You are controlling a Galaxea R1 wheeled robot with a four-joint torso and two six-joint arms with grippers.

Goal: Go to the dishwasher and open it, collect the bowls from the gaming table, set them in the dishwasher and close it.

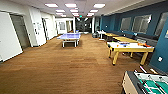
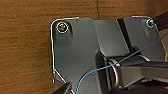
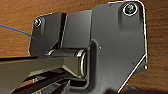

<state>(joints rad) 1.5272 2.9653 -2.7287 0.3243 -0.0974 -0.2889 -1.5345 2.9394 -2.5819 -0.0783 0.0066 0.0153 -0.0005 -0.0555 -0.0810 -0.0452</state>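
A wide room with a brown wood-look floor (image 1: 62,67) is stretching ahead in the head view; ceiling light panels (image 1: 70,5) are glowing in rows overhead; a blue table-tennis table (image 1: 70,37) is standing well ahead, near the middle of the room; white walls and a grey door (image 1: 18,30) are running along the left side; a dark teal wall (image 1: 112,22) with windows is running along the right.

Yellow-topped tables (image 1: 130,46) are lining the right side, the nearest one carrying some small items, too blurred to identify; the gaming table (image 1: 147,83) is sitting at the lower right corner of the head view, its green field and rods partly cut off by the edge; the bowls are too unclear to make out on it, so I cannot tell where they are lying.

In the left wrist view the floor (image 2: 25,45) is passing beneath the robot's dark plate, and a thin blue cable (image 2: 120,61) is crossing in front of it; in the right wrist view the same kind of floor (image 3: 15,15) is lying beneath the plate; whether either gripper's fingers are apart or together, I cannot tell.
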